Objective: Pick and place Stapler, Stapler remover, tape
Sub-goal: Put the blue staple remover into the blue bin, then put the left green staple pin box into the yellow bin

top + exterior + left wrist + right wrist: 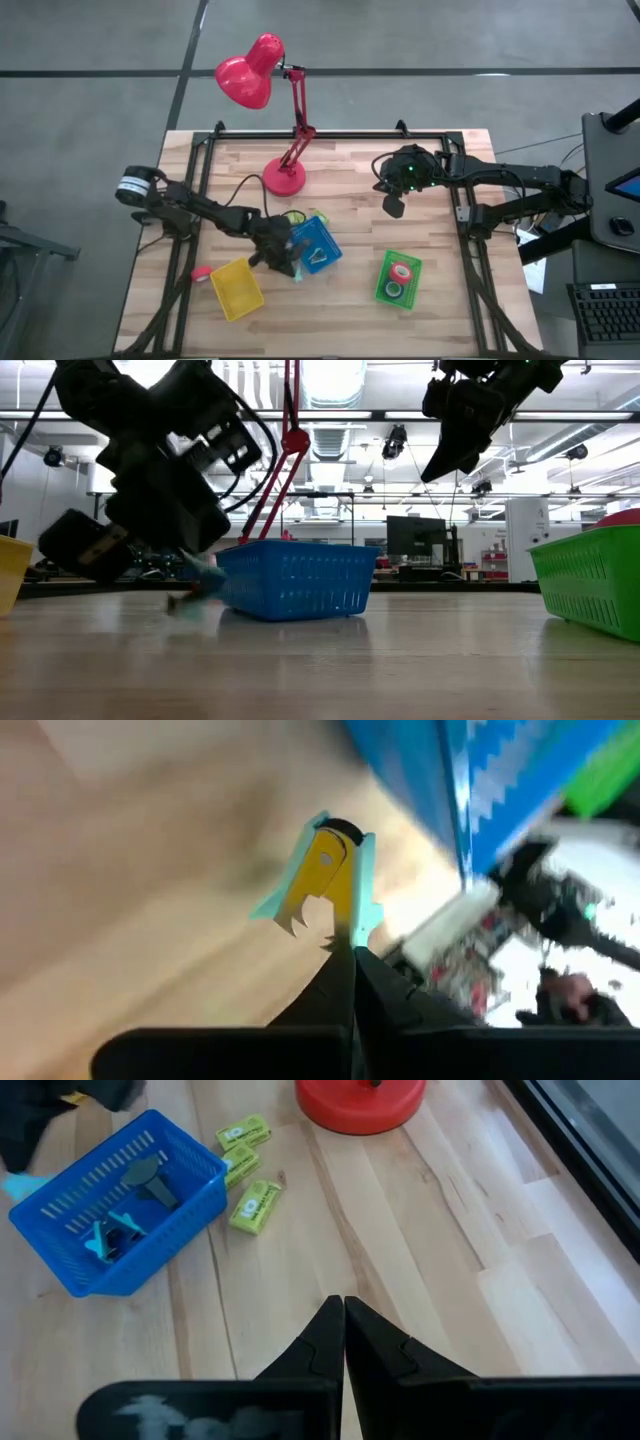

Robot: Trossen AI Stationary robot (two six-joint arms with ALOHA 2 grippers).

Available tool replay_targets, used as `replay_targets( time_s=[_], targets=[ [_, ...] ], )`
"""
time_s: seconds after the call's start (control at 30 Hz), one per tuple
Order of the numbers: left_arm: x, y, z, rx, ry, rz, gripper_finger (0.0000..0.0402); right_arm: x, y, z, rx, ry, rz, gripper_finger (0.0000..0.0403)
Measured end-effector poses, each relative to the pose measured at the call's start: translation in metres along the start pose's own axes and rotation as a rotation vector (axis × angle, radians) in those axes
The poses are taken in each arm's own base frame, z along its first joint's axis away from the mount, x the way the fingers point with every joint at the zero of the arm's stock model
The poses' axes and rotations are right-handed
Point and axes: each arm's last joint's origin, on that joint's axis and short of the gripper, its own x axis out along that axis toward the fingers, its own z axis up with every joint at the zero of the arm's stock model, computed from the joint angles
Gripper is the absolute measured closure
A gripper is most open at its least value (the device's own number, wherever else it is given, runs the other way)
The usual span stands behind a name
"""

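wood table (400,660) | left jaws clamp stapler remover (325,885) | right jaws together

Overhead: straight down on the whole table (340,200). Low: level across its top, close to the blue basket (295,578), also seen from both wrists, though blurred in the left.

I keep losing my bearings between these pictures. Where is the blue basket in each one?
High view: blue basket at the table's middle, beside the left gripper.
Low view: centre, resting on the wood.
Left wrist view: upper right, a blurred blue wall.
Right wrist view: upper left.
Shared landmark: the red lamp.
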Motion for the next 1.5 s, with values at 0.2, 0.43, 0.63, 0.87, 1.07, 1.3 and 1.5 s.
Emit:
replay_targets(
  time_s=[0.2, 0.43, 0.63, 0.87, 1.07, 1.3, 1.5],
  targets=[
    [-0.017, -0.014, -0.018, 0.039, 0.067, -0.074, 0.0400, 0.000, 0.000, 0.000, -0.004, 0.000, -0.001, 0.0394],
    [-0.059, -0.044, -0.027, 0.058, -0.204, -0.317, 0.0401, 0.000, 0.000, 0.003, -0.005, -0.026, 0.001, 0.0394],
    [-0.067, -0.040, -0.010, 0.014, -0.403, -0.303, 0.0401, 0.000, 0.001, 0.008, -0.007, -0.083, 0.006, 0.0394],
    [-0.050, -0.033, 0.004, -0.025, -0.415, -0.223, 0.0393, 0.000, 0.001, 0.009, 0.001, -0.093, 0.007, 0.0394],
    [-0.049, -0.043, 0.007, 0.019, -0.435, -0.233, 0.0330, 0.000, 0.001, 0.010, 0.026, -0.103, 0.010, 0.0394],
    [-0.076, -0.054, 0.007, 0.171, -0.521, -0.283, 0.0241, -0.001, 0.000, 0.013, 0.063, -0.133, -0.035, 0.0394],
    [-0.122, -0.044, 0.003, 0.299, -0.626, -0.174, 0.0205, -0.001, 0.000, 0.015, 0.147, -0.165, -0.029, 0.0394]
  ],
)
